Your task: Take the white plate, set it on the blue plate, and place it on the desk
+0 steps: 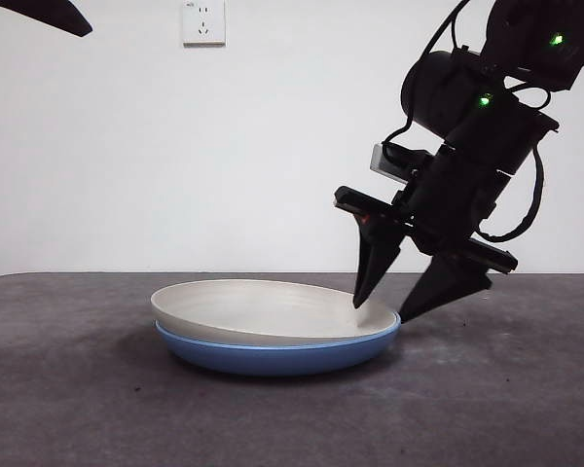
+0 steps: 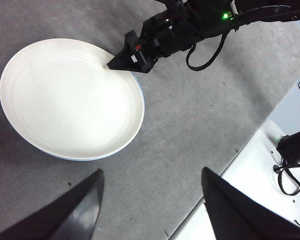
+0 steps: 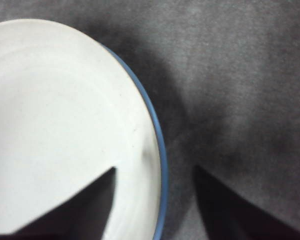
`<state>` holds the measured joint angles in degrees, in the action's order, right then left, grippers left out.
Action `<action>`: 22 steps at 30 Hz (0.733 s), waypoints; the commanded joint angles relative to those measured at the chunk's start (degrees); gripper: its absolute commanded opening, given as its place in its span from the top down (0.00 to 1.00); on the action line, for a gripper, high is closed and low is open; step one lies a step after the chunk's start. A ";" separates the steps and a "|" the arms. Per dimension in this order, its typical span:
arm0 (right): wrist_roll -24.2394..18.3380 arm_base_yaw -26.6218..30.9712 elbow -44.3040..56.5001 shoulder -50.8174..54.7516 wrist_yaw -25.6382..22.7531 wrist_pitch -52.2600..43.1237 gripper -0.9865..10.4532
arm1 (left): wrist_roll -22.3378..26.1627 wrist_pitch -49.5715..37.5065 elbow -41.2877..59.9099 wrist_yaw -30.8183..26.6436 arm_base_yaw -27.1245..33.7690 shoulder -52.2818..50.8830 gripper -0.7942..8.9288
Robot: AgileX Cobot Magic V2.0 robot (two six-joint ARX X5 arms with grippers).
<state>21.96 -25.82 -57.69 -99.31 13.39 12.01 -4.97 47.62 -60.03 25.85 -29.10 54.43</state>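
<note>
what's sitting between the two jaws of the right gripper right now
The rims of both stacked plates: the right gripper stands open, one jaw inside the white plate, the other outside the blue plate, over the desk. The right wrist view shows this best.

A plain white wall (image 1: 224,156) fills the backdrop in the front view, with a white power socket (image 1: 203,21) at upper left of centre. Even light falls on the grey, speckled foreground surface.
</note>
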 commanded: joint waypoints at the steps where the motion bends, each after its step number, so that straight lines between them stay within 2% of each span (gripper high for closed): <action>1: 0.39 -0.39 -0.42 -0.09 -0.39 0.59 0.64 | 0.90 -0.48 -0.48 0.37 -0.22 0.44 0.60; 8: -2.40 -0.28 -0.42 7.69 -2.45 4.81 0.64 | 0.90 -0.48 -0.48 0.37 -0.22 0.44 0.60; 19: -9.77 -1.38 -0.42 29.83 -0.68 21.51 0.64 | 1.09 -0.50 -0.48 0.35 -0.22 0.44 0.60; 22: -10.80 -1.86 -0.42 35.54 1.60 26.32 0.64 | 1.09 -0.48 -0.48 0.35 -0.22 0.44 0.60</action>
<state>12.84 -27.11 -57.69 -64.29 14.37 37.52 -4.95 47.62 -60.03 25.85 -29.10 54.43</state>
